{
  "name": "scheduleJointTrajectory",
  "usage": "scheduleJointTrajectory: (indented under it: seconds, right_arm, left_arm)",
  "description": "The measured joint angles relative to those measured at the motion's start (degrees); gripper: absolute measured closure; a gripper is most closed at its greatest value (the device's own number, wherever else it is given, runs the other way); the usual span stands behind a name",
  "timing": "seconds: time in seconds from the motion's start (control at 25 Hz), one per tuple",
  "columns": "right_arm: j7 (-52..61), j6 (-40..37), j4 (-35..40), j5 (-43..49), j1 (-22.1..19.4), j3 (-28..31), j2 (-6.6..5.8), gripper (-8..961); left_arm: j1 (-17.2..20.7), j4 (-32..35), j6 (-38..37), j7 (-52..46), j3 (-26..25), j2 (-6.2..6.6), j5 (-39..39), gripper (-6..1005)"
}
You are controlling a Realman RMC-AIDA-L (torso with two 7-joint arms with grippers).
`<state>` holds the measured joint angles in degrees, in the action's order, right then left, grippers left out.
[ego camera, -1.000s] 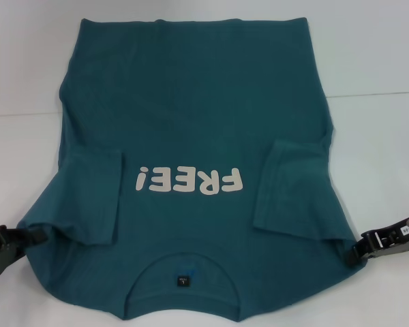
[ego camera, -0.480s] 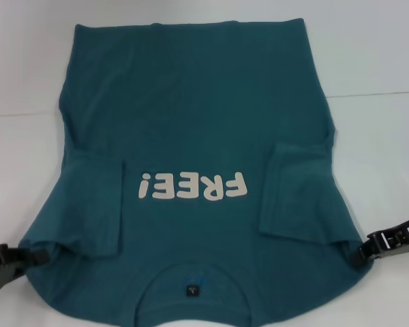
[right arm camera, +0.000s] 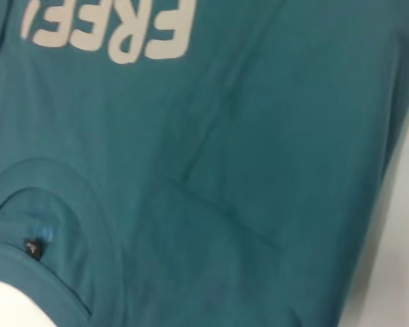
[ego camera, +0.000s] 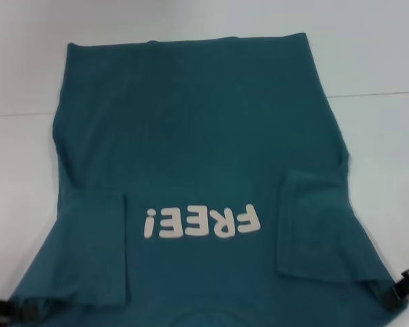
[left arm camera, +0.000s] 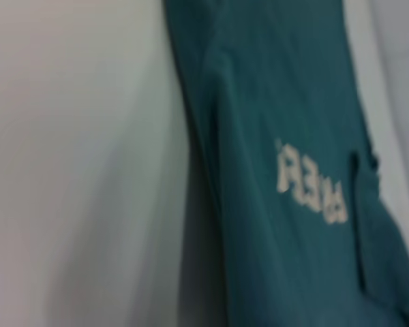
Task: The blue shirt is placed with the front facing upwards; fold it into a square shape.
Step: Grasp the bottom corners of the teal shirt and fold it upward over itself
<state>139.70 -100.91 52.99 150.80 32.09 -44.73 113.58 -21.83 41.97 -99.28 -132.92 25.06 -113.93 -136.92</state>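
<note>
— Left pincer (ego camera: pixel 7 310) first: where is it?
— Low at the near left corner of the head view, a dark shape pressed against the bunched left shoulder edge of the blue shirt (ego camera: pixel 204 157). Its fingers are closed on the cloth, though only a sliver shows.
— And the shirt itself?
— It lies spread front-up on the white table (ego camera: pixel 375 54), hem at the far side, neck end toward the robot and cut off by the view's lower edge. Both short sleeves are folded inward over the chest: the left sleeve (ego camera: pixel 95 245) beside the exclamation mark, the right sleeve (ego camera: pixel 320 225) beside the F. Between them sits the cream "FREE!" lettering (ego camera: pixel 201 223), upside down from the head. The right wrist view shows the collar (right arm camera: pixel 68 204) with its small dark neck label (right arm camera: pixel 33 248).
— The right pincer (ego camera: pixel 407 285)?
— At the near right edge, touching the shirt's right shoulder corner. It grips the cloth too.
</note>
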Motion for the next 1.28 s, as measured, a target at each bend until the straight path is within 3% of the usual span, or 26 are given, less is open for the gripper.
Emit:
scheduleJointTrajectory:
  seconds: [0.28, 0.48, 0.6, 0.76, 0.92, 0.96, 1.04, 1.28]
  right_arm:
    - [-0.3, -2.0, 0.5, 0.4, -1.8, 0.1, -0.09, 903]
    - [-1.8, -2.5, 0.5, -0.1, -2.0, 0.7, -0.66, 901]
    - [-3.6, -2.6, 0.3, -1.8, -0.9, 3.8, -0.73, 900]
    - [-4.2, -1.3, -0.1, -7.4, 0.8, 6.6, -0.44, 898]
    - [-3.7, 2.7, -0.2, -11.5, 2.3, 7.0, 0.27, 897]
    - [-3.4, 3.9, -0.3, -12.3, 2.7, 7.2, 0.38, 896]
    - [-2.6, 7.1, -0.5, -13.9, 3.1, 7.8, 0.49, 896]
    - [-1.7, 15.5, -1.1, -17.1, 3.4, 8.3, 0.71, 893]
  left_arm:
    - [2.4, 3.5, -6.1, 0.2, 0.4, -0.57, -2.9, 973]
    - [1.6, 3.4, -8.0, 1.6, 0.6, -0.64, -3.1, 973]
    - [-1.1, 1.6, -9.1, 2.2, 0.2, 0.06, -1.7, 972]
    - [-7.8, -3.6, -7.2, 0.2, -0.2, 1.13, -1.0, 973]
    - [-13.5, -5.5, -2.7, -3.1, -0.8, 1.17, -0.6, 972]
    - [-13.5, -5.5, -2.7, -3.1, -0.8, 1.17, -0.6, 972]
    - [-17.5, -5.6, 2.3, -5.2, -0.8, 1.01, -0.2, 972]
    - [-21.2, -6.1, 12.9, -7.6, 0.2, 0.82, 0.1, 972]
